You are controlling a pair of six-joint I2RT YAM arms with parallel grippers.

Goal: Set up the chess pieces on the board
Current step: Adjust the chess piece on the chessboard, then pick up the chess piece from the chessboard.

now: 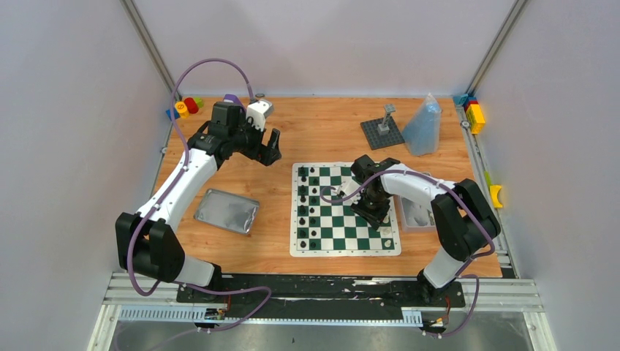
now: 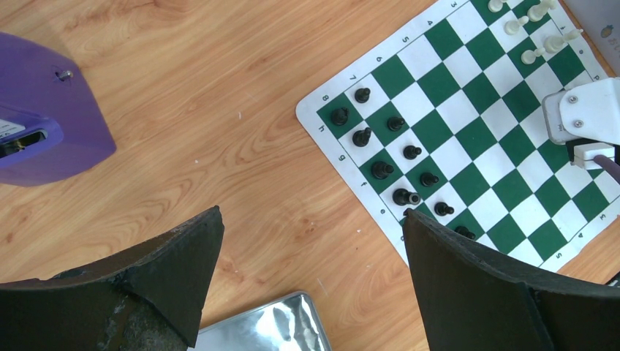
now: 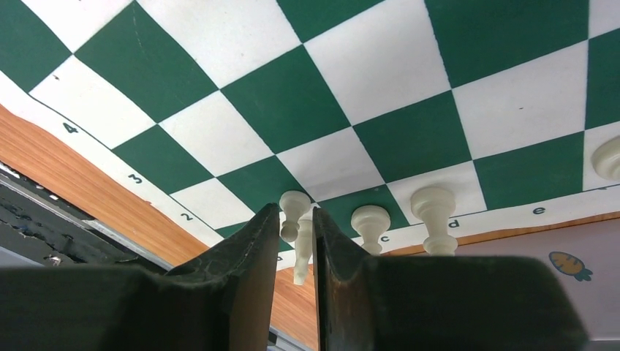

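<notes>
Left hand (image 2: 311,213) hangs wide open; right hand (image 3: 296,210) points down, closing around a white piece (image 3: 302,257).

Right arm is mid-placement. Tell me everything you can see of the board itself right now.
The board is a thin mat of dark green and white squares with a white border printed with letters and numbers. It lies flat on the wooden table, right of centre. Black pieces stand in two lines along its left edge in the top view; a few white pieces stand at its near right corner, where the right claw, closing around a slim white piece, hangs low.
</notes>
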